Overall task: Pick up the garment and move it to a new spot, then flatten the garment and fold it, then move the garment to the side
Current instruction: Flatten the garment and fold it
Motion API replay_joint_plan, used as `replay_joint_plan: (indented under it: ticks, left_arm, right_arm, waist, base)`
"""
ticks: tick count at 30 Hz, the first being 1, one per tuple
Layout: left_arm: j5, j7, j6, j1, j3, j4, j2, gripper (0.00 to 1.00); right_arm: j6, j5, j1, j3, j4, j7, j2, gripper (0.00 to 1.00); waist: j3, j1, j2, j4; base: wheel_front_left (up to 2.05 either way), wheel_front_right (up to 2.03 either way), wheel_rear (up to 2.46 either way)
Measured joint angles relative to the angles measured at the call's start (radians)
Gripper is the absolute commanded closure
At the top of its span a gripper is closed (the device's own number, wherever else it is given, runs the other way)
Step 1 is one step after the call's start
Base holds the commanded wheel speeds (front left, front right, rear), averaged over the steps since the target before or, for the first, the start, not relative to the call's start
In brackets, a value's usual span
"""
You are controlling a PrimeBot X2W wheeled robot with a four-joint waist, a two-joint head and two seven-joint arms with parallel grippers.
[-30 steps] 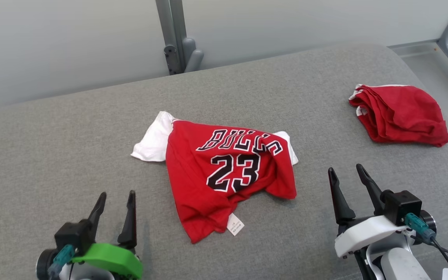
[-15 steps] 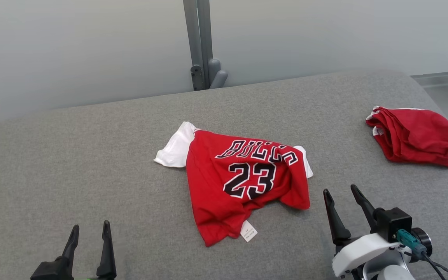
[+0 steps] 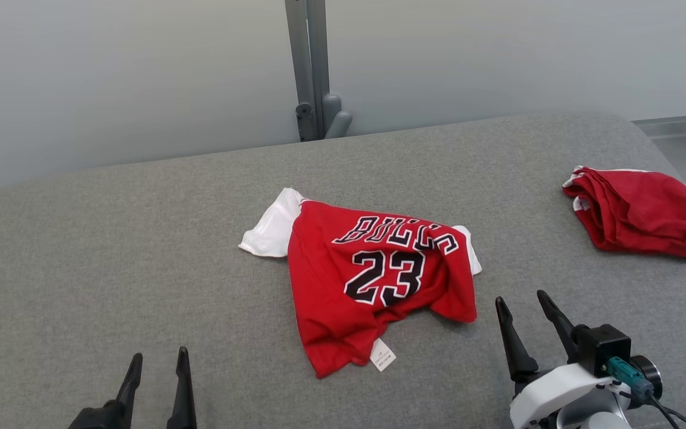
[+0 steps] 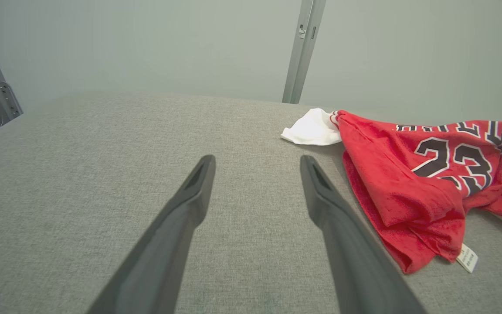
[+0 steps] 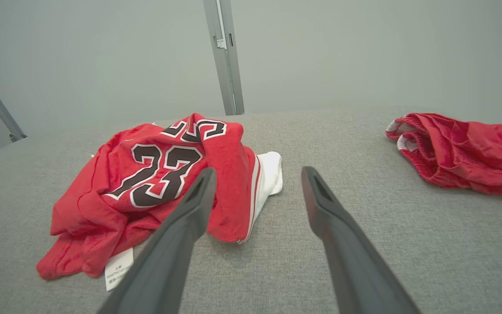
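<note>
Both spread wide and empty, left gripper (image 3: pixel 159 357) and right gripper (image 3: pixel 521 299) — jersey (image 3: pixel 373 280) looks soft, light, floppy — pinch its bunched hem by the tag (image 3: pixel 383 356).

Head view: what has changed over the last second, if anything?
The whole picture has shifted, so the camera moved, not the things. The left gripper has dropped further down the frame than that shift, so it likely drew back slightly. Nothing gripped or released: it and the right gripper stay open and empty. The red jersey and the folded red garment lie unchanged.
</note>
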Motion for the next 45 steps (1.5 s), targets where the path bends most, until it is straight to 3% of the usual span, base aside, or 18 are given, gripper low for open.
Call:
replay_joint_plan:
  ticks: [5,15,20,32,42,44,45]
  left_arm:
    - [-0.002,0.0,-0.012,-0.009,-0.08,0.015,0.001,0.0]
    - [-0.112,0.0,-0.032,-0.12,-0.403,0.132,-0.001,0.0]
    - [-0.145,0.0,-0.034,-0.177,-0.479,0.175,-0.002,0.0]
    - [-0.154,0.0,-0.034,-0.26,-0.533,0.259,-0.002,0.0]
    - [-0.098,0.0,-0.036,-0.281,-0.482,0.278,-0.002,0.0]
    - [-0.096,0.0,-0.036,-0.283,-0.481,0.277,-0.002,0.15]
    - [-0.093,0.0,-0.036,-0.284,-0.48,0.276,-0.002,0.33]
  right_arm:
    - [0.0,0.0,-0.001,0.002,-0.001,0.0,0.0,0.0]
    - [0.0,-0.018,-0.039,0.018,-0.003,0.0,0.0,0.0]
    - [0.0,-0.022,-0.064,0.017,-0.008,0.0,0.0,0.0]
    - [0.0,-0.03,-0.108,0.007,-0.016,0.0,0.0,0.0]
    - [0.0,-0.015,-0.123,0.001,-0.017,0.0,0.0,0.0]
    - [0.0,-0.01,-0.123,0.002,-0.017,0.0,0.0,0.0]
    - [0.0,-0.009,-0.123,0.002,-0.017,0.0,0.0,0.0]
  waist:
    - [0.015,0.0,0.0,0.001]
    - [0.096,0.0,0.0,-0.023]
    - [0.14,0.0,0.0,-0.048]
    - [0.228,0.0,0.0,-0.111]
    - [0.262,0.0,0.0,-0.15]
    - [0.264,0.0,0.0,-0.153]
    - [0.265,0.0,0.0,-0.154]
  base:
    - [0.0,0.0,0.0]
    - [0.0,0.0,0.0]
    - [0.0,0.0,0.0]
    - [0.0,0.0,0.0]
    - [0.0,0.0,0.0]
    - [0.0,0.0,0.0]
    - [0.0,0.0,0.0]
